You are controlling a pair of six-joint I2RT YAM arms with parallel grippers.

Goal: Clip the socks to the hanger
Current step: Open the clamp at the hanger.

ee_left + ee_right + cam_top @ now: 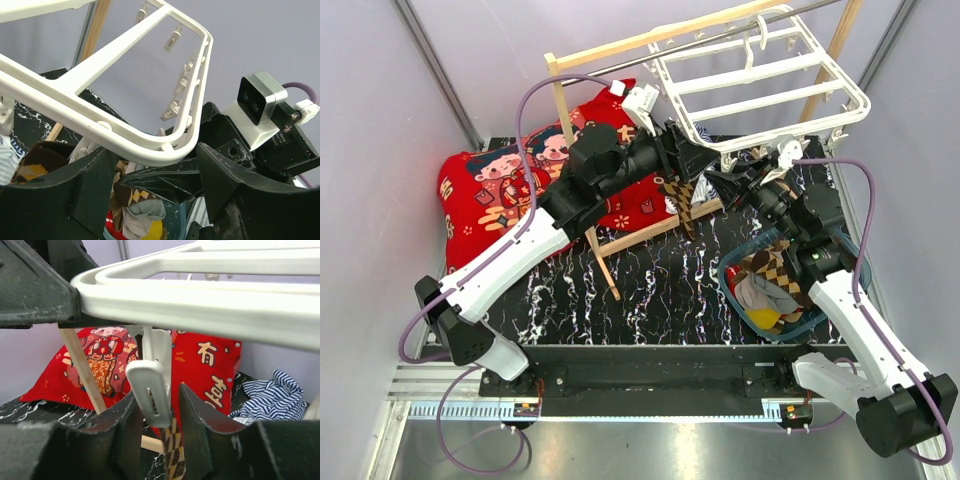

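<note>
The white grid hanger (760, 75) hangs from the rack at the back. A diamond-checkered sock (682, 205) hangs below its near-left edge; in the right wrist view this sock (172, 445) hangs from a white clip peg (151, 382). My right gripper (156, 392) stands open closely around that peg, with a small gap on the right side. It also shows in the top view (725, 185). My left gripper (692, 160) is part shut, its fingers (65, 195) holding the near-left corner of the hanger's frame (145, 145). More socks (770, 285) lie in a basket.
A teal basket (723, 275) sits at the right by my right arm. The light wooden pole rack (620, 45) holds the hanger, one leg running down the middle. A red printed pillow (490, 190) lies at the back left. A blue-and-white striped cloth (272, 395) lies behind.
</note>
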